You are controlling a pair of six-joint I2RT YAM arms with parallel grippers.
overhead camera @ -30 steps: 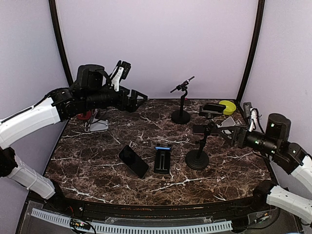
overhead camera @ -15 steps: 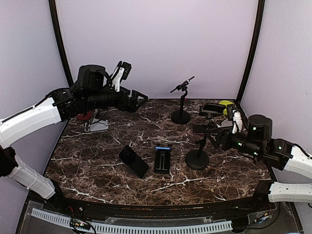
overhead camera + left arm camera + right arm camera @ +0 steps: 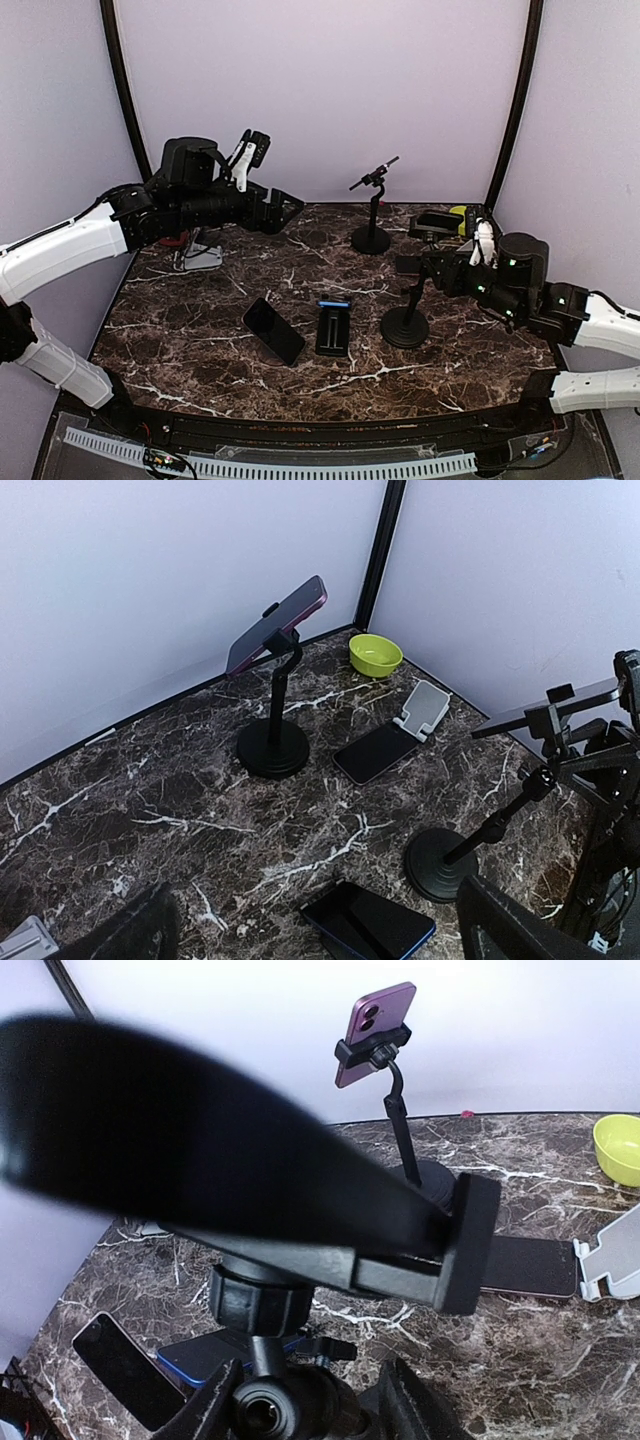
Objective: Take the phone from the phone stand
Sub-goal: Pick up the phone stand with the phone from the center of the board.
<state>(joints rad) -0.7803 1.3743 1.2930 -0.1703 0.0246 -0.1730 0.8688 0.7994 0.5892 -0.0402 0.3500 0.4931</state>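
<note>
A near black stand (image 3: 405,325) carries a dark phone (image 3: 438,222) in its clamp; in the right wrist view that phone (image 3: 200,1140) fills the top, blurred. A back stand (image 3: 371,238) holds a purple phone (image 3: 375,1032), which also shows in the left wrist view (image 3: 277,625). My right gripper (image 3: 432,266) is open, its fingers (image 3: 205,1410) on either side of the near stand's joint below the clamp. My left gripper (image 3: 285,205) is open and empty, high over the table's back left, its fingers (image 3: 520,925) at the left wrist view's lower corners.
A black phone (image 3: 273,329) and a blue-edged phone (image 3: 333,327) are at mid-table, the blue-edged one tilted on a black stand. Another phone (image 3: 378,752) lies against a white folding stand (image 3: 425,705) near a green bowl (image 3: 376,655). A second white stand (image 3: 200,255) sits at the back left.
My right arm has moved left to the near stand, and its fingers now straddle the stem under the clamp. The left arm has barely moved.
</note>
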